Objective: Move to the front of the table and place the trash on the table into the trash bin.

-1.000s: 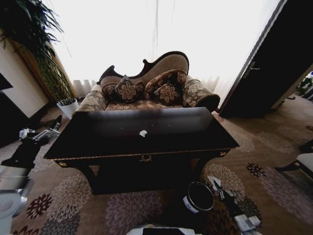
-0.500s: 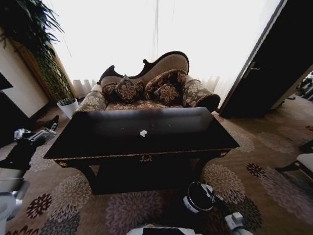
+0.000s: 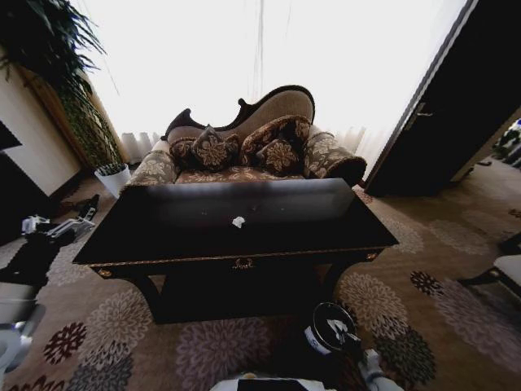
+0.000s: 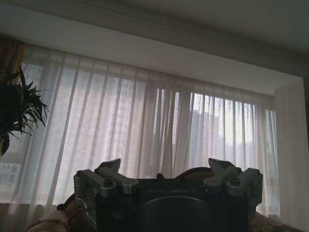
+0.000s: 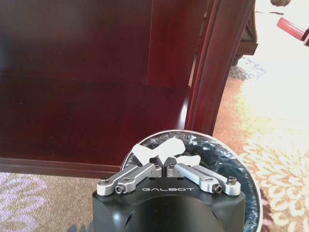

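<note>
Hovering over the trash bin (image 3: 330, 328) at five o'clock of the table (image 3: 244, 224), the right gripper (image 5: 164, 163) has its jaws pressed together on a white paper wad (image 5: 161, 151) above the bin's mouth. A second white wad (image 3: 238, 221) lies mid-table. The left gripper (image 3: 50, 226), jaws spread, is raised at nine o'clock off the table's end.

Floral-patterned carpet (image 3: 244, 342) underfoot; ornate patterned sofa (image 3: 244, 151) with cushions against glowing sheer curtains (image 4: 159, 135); leafy plant (image 3: 49, 49) in corner, dark door (image 3: 464, 98) opposite.
</note>
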### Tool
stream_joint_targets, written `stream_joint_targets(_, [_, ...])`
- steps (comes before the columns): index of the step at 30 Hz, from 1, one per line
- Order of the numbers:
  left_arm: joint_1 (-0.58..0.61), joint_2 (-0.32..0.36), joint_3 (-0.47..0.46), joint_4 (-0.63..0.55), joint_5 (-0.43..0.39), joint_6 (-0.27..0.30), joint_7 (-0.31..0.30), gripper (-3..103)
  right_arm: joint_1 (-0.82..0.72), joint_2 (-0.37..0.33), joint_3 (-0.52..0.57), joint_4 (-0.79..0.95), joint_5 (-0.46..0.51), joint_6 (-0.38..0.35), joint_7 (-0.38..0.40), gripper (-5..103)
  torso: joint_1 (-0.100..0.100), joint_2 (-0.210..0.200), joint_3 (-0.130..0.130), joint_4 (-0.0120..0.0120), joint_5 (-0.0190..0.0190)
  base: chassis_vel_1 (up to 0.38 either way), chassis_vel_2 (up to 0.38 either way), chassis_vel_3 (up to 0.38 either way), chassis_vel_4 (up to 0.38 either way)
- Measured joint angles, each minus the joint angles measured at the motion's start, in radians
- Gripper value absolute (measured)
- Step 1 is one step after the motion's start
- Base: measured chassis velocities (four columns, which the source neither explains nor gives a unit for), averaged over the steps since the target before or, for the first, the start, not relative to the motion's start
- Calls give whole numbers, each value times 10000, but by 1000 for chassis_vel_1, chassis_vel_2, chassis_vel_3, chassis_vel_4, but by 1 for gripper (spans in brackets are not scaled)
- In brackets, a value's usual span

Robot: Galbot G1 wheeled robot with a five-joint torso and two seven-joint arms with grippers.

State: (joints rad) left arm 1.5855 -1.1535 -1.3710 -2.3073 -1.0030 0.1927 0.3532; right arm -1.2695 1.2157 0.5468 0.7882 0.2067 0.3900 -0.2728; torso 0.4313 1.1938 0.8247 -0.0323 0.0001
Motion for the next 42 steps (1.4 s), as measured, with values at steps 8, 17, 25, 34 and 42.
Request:
stream_joint_targets(8, [210,-57,-155,-96,59,0,-2,100,863,-196,-508,-636,-175,-281,346,0,0,0,0,2,-3,0,0,0,0])
stream_joint_targets(17, [219,-200,-159,-136,137,-2,-2,100,1153,-281,-596,-958,-384,-492,622,0,0,0,0,0,0,0,0,0,0])
stream_joint_targets(25, [180,-263,-97,-129,194,-5,-2,100,1133,-265,-613,-875,-423,-613,660,24,0,0,0,0,-1,0,0,0,0])
stream_joint_targets(34, [112,-228,-62,-81,195,-10,2,100,935,-282,-515,-702,-427,-633,670,56,0,0,0,0,-1,0,0,0,0])
stream_joint_targets(42, [86,-231,-41,-78,166,-23,7,100,478,-309,-353,-161,-414,-647,701,83,0,0,0,0,0,0,0,0,0])
